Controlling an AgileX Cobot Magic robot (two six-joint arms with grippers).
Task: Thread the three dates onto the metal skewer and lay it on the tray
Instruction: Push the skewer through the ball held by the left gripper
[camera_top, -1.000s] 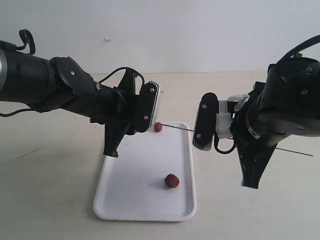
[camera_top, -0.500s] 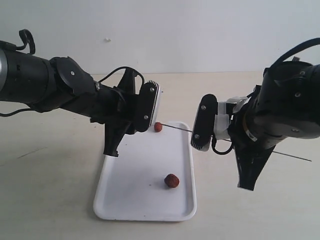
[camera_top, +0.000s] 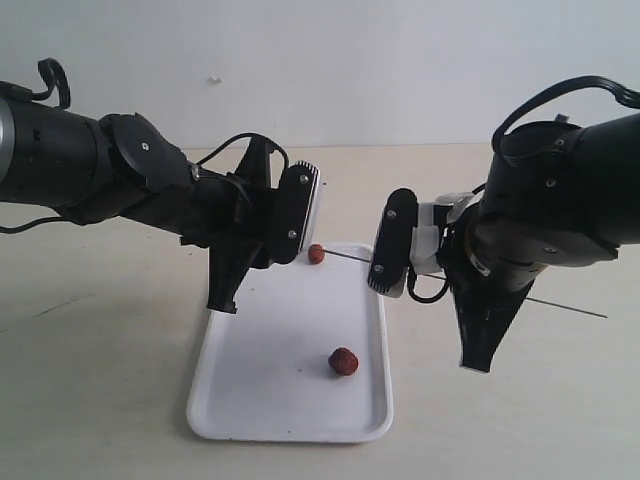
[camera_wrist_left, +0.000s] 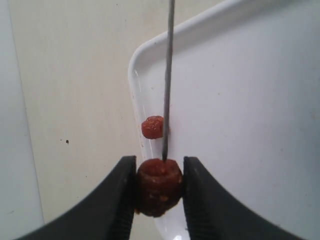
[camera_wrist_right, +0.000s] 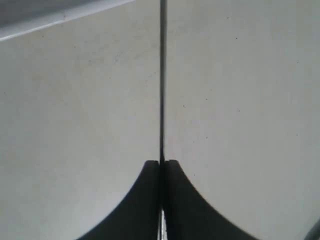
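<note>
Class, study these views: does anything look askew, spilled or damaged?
Nothing stands out. The metal skewer is straight, its tip meeting the first date, held in the left gripper. A second date and a third date lie on the tray.

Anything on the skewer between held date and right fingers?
Nothing: bare metal skewer from the date in the left gripper to the right gripper, per both wrist views.

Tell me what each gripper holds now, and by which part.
The left gripper pinches a date by its two sides. The right gripper clamps the metal skewer partway along its shaft.
</note>
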